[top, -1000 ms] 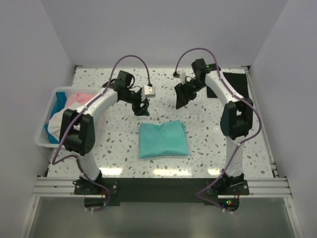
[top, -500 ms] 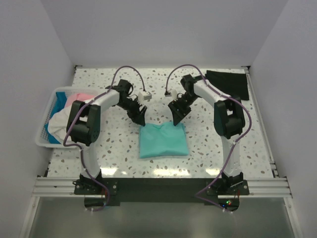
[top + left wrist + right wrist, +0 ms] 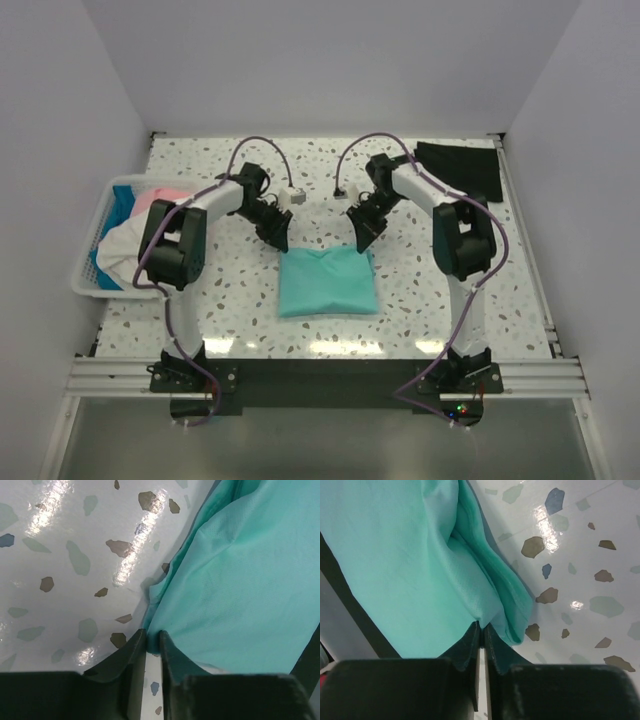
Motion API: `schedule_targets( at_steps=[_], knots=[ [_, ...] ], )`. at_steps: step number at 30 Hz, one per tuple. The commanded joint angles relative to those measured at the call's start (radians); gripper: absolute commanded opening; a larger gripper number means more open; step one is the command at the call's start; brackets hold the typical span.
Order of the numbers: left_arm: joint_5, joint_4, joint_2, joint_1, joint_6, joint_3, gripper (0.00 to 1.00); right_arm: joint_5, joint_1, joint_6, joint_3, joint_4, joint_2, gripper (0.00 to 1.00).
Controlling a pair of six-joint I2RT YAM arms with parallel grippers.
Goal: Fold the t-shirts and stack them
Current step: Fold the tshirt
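A folded teal-green t-shirt [image 3: 328,281] lies flat in the middle of the table. My left gripper [image 3: 277,238] is shut on the shirt's far left corner; the left wrist view shows the teal cloth [image 3: 235,585] pinched at my left gripper [image 3: 152,636]. At the far right corner, my right gripper [image 3: 364,240] is shut on the cloth edge, and the right wrist view has the teal folds [image 3: 420,555] caught at my right gripper [image 3: 481,626]. A black t-shirt [image 3: 460,168] lies at the back right. Pink [image 3: 160,198], white and blue shirts fill the basket.
A white slatted basket [image 3: 88,282] stands at the table's left edge. The speckled tabletop [image 3: 420,300] runs to grey walls on three sides. Purple cables loop above both wrists.
Both arms came down from the back of the table to the teal shirt's far corners. Both grippers, open earlier, have shut on the cloth.
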Motion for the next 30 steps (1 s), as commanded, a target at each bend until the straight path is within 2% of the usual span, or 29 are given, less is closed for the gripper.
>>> schedule_targets(
  at_steps=[1, 2, 8, 18, 26, 30],
  knots=[
    [0.020, -0.010, -0.071, 0.022, 0.004, 0.001, 0.18, 0.011, -0.002, -0.012, -0.022, -0.015, -0.107, 0.00],
    [0.020, -0.007, -0.080, 0.028, 0.005, -0.004, 0.11, 0.016, -0.002, -0.014, -0.039, -0.015, -0.116, 0.00],
    [-0.005, 0.013, -0.134, 0.048, 0.014, -0.036, 0.00, 0.116, -0.006, 0.016, -0.150, 0.071, -0.182, 0.00],
    [-0.143, 0.169, -0.031, 0.051, -0.059, -0.064, 0.00, 0.231, -0.006, 0.169, -0.197, 0.287, -0.084, 0.00],
    [-0.184, 0.206, 0.033, 0.053, -0.096, -0.019, 0.00, 0.277, -0.008, 0.204, -0.179, 0.344, -0.034, 0.00],
    [-0.174, 0.207, 0.038, 0.054, -0.104, 0.011, 0.00, 0.266, -0.006, 0.206, -0.111, 0.310, -0.010, 0.00]
  ],
)
